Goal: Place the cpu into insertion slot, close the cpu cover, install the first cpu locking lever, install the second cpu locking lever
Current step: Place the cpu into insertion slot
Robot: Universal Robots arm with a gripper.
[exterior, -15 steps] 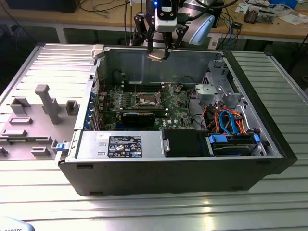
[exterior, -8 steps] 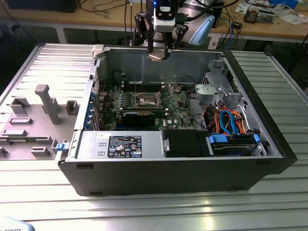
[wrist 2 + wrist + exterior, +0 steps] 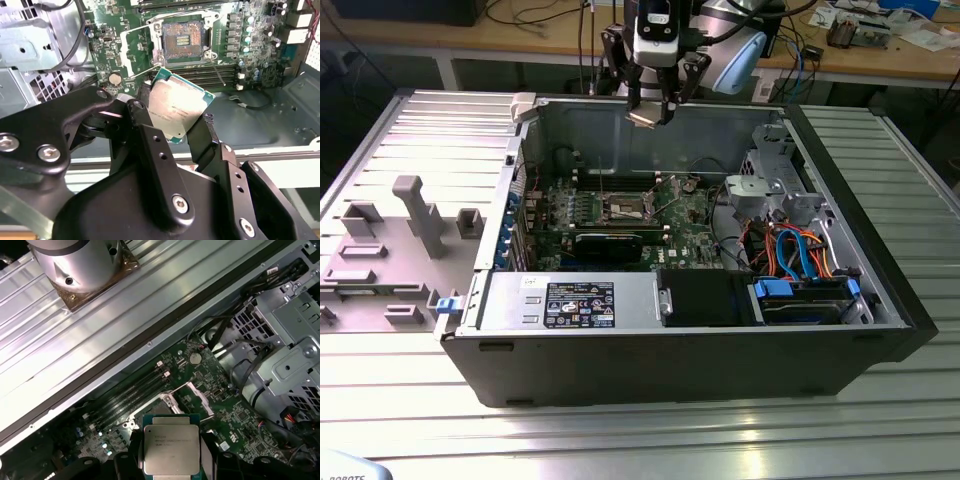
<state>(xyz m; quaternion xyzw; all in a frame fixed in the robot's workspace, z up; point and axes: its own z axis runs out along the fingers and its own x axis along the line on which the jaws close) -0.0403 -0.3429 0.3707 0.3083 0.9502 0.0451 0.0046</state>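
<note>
My gripper (image 3: pixel 648 113) is clamped on the chip (image 3: pixel 175 111) by its edges. I hold it above the open socket (image 3: pixel 182 39).

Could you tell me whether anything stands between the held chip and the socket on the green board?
Nothing visible does. The black gripper holds the flat silver-grey square cpu above the open case, and the silver-rimmed square insertion slot lies exposed below it.

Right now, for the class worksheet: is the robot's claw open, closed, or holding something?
Claw: closed on the cpu, which it holds by the edges, apart from the insertion slot.
</note>
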